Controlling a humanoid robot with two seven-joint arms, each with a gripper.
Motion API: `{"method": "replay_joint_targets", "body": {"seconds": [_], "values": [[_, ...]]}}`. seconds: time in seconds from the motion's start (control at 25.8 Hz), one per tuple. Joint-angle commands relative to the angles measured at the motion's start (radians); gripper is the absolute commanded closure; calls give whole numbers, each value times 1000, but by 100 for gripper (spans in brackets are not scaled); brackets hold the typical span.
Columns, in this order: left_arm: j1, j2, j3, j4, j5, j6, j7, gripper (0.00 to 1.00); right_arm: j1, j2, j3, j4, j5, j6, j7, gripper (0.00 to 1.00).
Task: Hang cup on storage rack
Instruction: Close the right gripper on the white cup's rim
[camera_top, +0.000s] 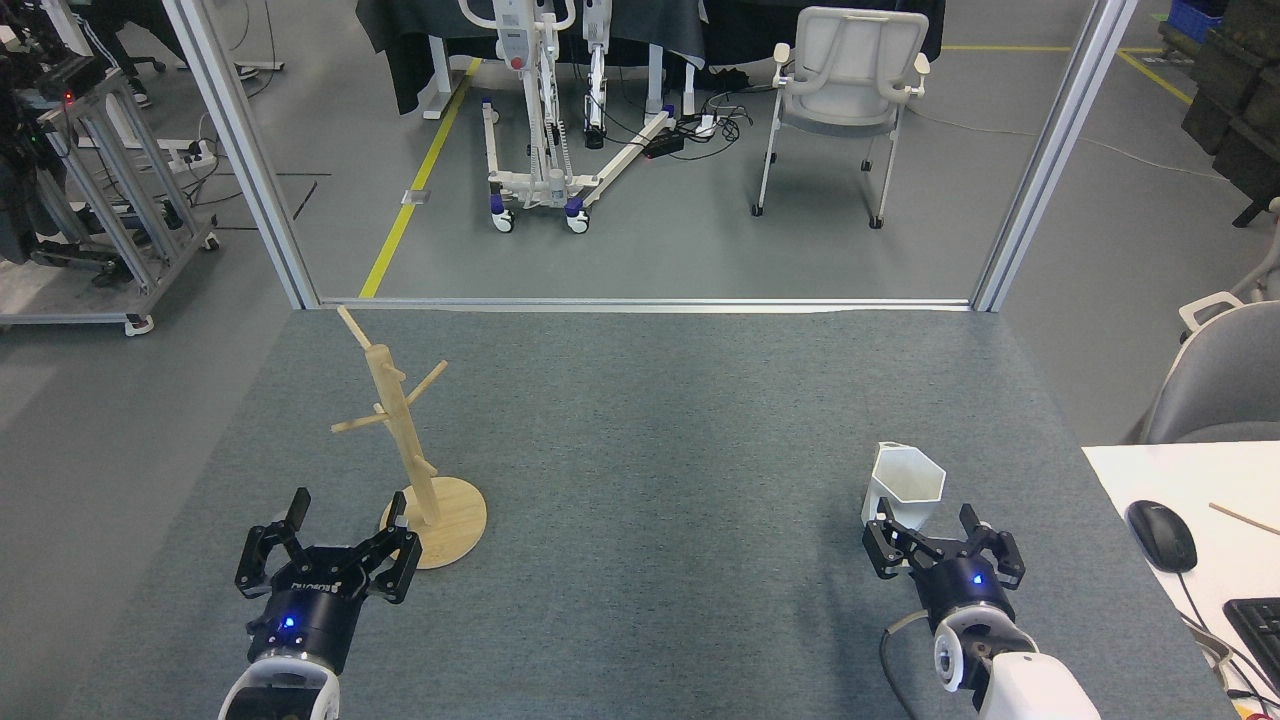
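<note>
Early stage: cup (906, 487) upright at lower right, ungrasped, just ahead of spread fingers of right gripper (941, 525); left gripper (345, 515) spread beside storage rack (412, 450) at lower left; grasping, hanging pending.

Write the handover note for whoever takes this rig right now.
Right gripper: open, empty, fingers just short of the cup, no grasp yet.
Left gripper: open, empty, beside the storage rack's base.
Cup stands upright on the grey table, far right of the rack; all pegs bare.
Done: approach only.
Left: grasp the cup, carry it over, hook its handle on a peg.
</note>
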Motion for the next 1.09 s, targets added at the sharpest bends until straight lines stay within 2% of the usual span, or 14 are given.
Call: {"method": "replay_joint_targets", "body": {"seconds": [0.0, 0.43, 0.81, 1.05], "values": [[-1, 0, 0, 1, 0, 0, 4, 1, -52, 18, 29, 55, 0, -2, 1, 2], [-1, 3, 0, 1, 0, 0, 8, 1, -140, 50, 36, 173, 0, 2, 1, 2], [0, 3, -3, -2, 0, 0, 8, 1, -206, 37, 27, 247, -4, 2, -1, 2], [20, 1, -2, -6, 0, 0, 8, 1, -213, 43, 26, 285, -4, 2, -1, 2]]}}
